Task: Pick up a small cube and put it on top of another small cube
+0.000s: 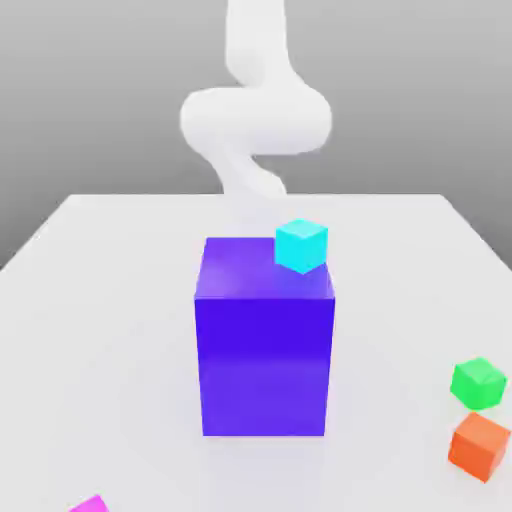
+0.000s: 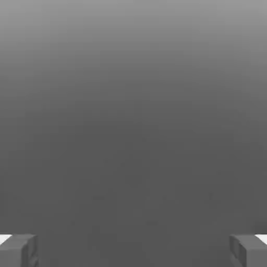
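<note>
Only the top of the small magenta-pink cube point(image 1: 90, 504) shows, at the bottom edge on the exterior view's left. The picture's edge cuts it off. The white arm point(image 1: 255, 120) rises behind the big blue-violet block point(image 1: 264, 340), and its hand does not show in the exterior view. In the hand view my gripper point(image 2: 133, 253) is open. Its two grey fingertips point(image 2: 18, 250) stand far apart with nothing between them, against a plain grey background. No cube appears in the hand view.
A cyan cube point(image 1: 301, 245) sits at the block's far top corner on the exterior view's right; resting on it or behind it, I cannot tell. A green cube point(image 1: 477, 382) and an orange cube point(image 1: 479, 446) lie on the white table point(image 1: 100, 330) at the right.
</note>
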You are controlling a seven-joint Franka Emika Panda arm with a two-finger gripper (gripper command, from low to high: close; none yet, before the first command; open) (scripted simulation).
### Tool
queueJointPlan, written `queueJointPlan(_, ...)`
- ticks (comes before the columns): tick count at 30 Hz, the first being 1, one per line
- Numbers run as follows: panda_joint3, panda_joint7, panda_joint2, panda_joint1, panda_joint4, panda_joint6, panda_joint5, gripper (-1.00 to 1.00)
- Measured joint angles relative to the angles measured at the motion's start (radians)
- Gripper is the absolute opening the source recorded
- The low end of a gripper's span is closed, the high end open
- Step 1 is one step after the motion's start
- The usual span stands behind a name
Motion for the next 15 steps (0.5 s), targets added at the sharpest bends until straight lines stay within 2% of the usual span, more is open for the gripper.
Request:
queueJointPlan(8, 0.052, 0.191, 0.298, -0.125, 0.035, 0.061, -0.094, 0.0)
queueJointPlan(15, 0.051, 0.343, 0.553, -0.192, 0.064, 0.115, -0.158, 0.0)
